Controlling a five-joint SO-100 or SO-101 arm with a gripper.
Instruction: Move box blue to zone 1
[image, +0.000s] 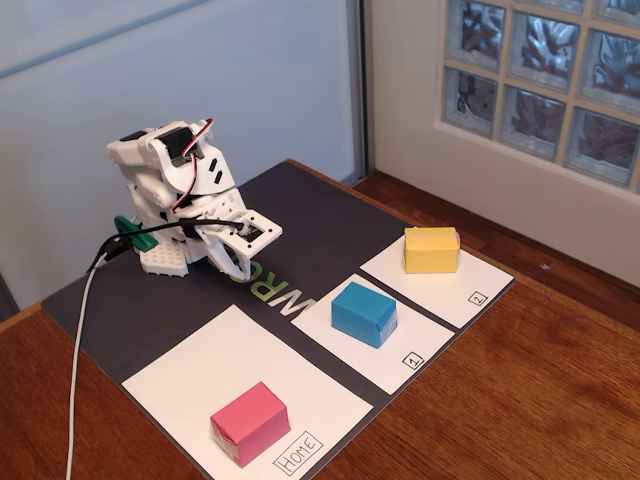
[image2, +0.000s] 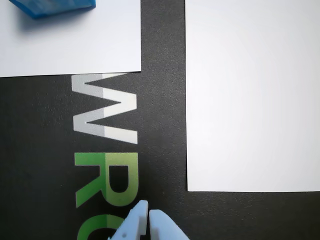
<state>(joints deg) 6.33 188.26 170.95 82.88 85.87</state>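
Observation:
The blue box (image: 364, 313) sits upright on the white sheet marked "1", zone 1 (image: 420, 345), in the fixed view. Only a corner of that box (image2: 52, 7) shows at the top left of the wrist view, resting on the same white sheet (image2: 70, 45). My white gripper (image: 240, 262) is folded down near the arm's base, well back from the box, over the dark mat. Seen from the wrist, the gripper (image2: 148, 212) is shut, its two tips touching with nothing between them.
A pink box (image: 250, 422) stands on the "Home" sheet (image: 190, 380) at the front. A yellow box (image: 431, 249) stands on the sheet marked "2" (image: 478, 285). All lie on a dark mat (image: 320, 215) on a wooden table; a white cable (image: 78, 370) trails left.

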